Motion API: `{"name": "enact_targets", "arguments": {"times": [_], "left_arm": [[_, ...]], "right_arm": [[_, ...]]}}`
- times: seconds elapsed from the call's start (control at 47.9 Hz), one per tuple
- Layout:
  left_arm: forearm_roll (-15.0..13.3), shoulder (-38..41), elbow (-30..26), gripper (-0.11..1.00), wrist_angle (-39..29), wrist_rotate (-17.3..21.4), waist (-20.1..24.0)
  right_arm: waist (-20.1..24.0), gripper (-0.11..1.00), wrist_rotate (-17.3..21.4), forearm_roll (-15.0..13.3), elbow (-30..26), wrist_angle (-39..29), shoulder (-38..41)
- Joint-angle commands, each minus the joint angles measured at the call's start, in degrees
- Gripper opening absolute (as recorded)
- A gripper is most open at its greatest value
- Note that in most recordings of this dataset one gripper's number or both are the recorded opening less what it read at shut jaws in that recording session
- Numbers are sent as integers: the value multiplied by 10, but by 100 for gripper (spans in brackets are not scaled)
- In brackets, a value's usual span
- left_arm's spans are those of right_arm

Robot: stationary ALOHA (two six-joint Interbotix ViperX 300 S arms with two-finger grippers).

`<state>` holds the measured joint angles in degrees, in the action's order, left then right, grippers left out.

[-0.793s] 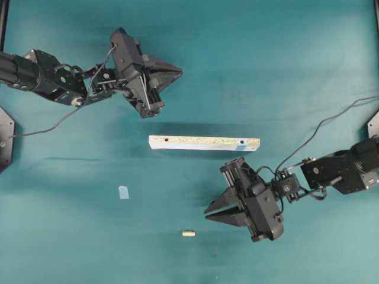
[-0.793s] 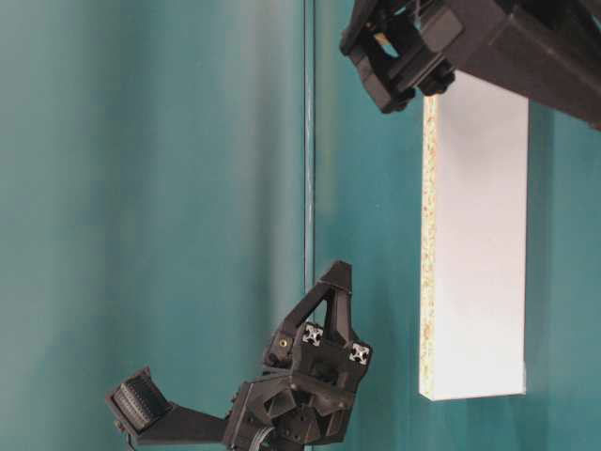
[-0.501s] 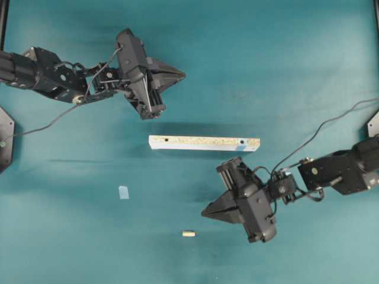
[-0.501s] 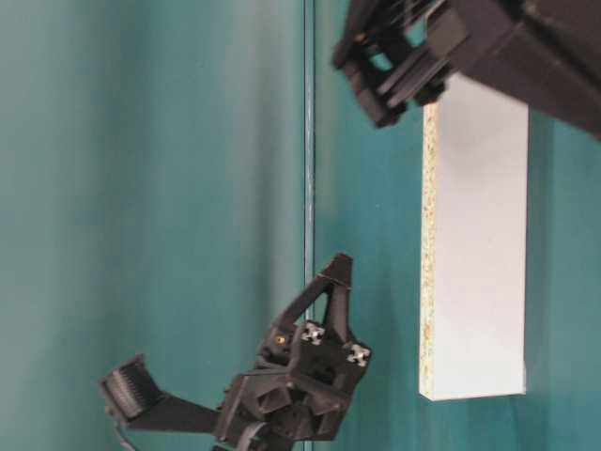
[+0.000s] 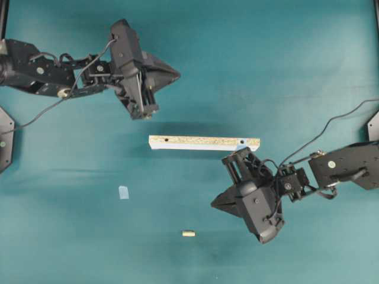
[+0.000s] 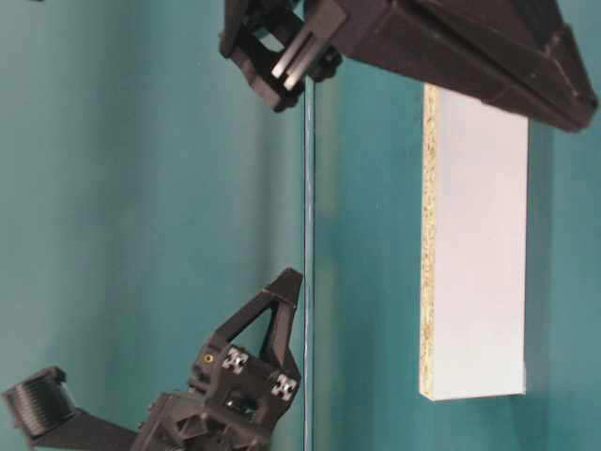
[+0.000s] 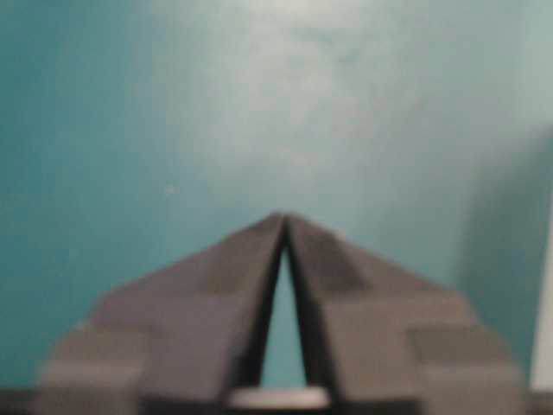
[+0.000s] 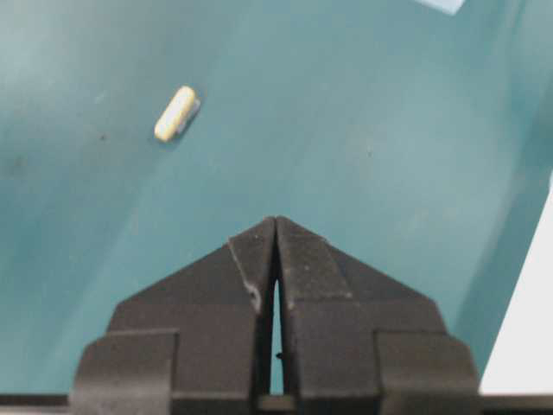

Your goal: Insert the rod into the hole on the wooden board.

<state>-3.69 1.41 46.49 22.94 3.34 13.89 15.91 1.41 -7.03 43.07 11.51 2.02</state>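
Rod (image 5: 188, 233) loose on cloth, approx 8 o'clock of R gripper (image 5: 217, 203); board (image 5: 204, 142) at 12; both grippers pinched together, empty; tiny, light, stiff, prob. rolls; pinch mid-length across axis.

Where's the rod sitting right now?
In the overhead view the rod lies loose on the table low in the middle, below the wooden board and left of the right claw.

Your right gripper (image 5: 214, 204) has swung nearer the wooden board (image 5: 204, 142); your left gripper (image 5: 177, 74) has drawn slightly farther from it.
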Motion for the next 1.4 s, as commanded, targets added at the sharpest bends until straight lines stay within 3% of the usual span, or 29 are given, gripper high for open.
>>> {"name": "enact_targets", "arguments": {"times": [0.0, 0.167, 0.271, 0.438, 0.584, 0.689, 0.876, 0.939, 1.377], "left_arm": [[1, -30, -11, 39, -22, 4, -17], [2, -50, -31, 83, -115, 4, -47], [2, -50, -46, 99, -165, 4, -62], [1, -43, -53, 100, -178, 4, -78], [2, -38, -53, 100, -201, 4, -85], [1, -39, -54, 100, -232, 4, -88], [2, -38, -56, 100, -255, 4, -95], [1, -38, -58, 100, -254, 2, -98], [0, -33, -65, 100, -256, -2, -136]], "right_arm": [[3, 0, 1, -1, -12, -15, -23], [3, 0, 1, -1, -18, -54, -26], [3, 0, 1, -1, -23, -76, -26], [3, 0, 10, 3, -42, -120, -26], [3, 4, 62, 4, -68, -176, -26], [3, 22, 118, 3, -83, -223, -26], [3, 78, 192, 0, -105, -285, -26], [3, 89, 210, 1, -112, -295, -26], [3, 89, 325, 1, -209, -410, 11]]}}
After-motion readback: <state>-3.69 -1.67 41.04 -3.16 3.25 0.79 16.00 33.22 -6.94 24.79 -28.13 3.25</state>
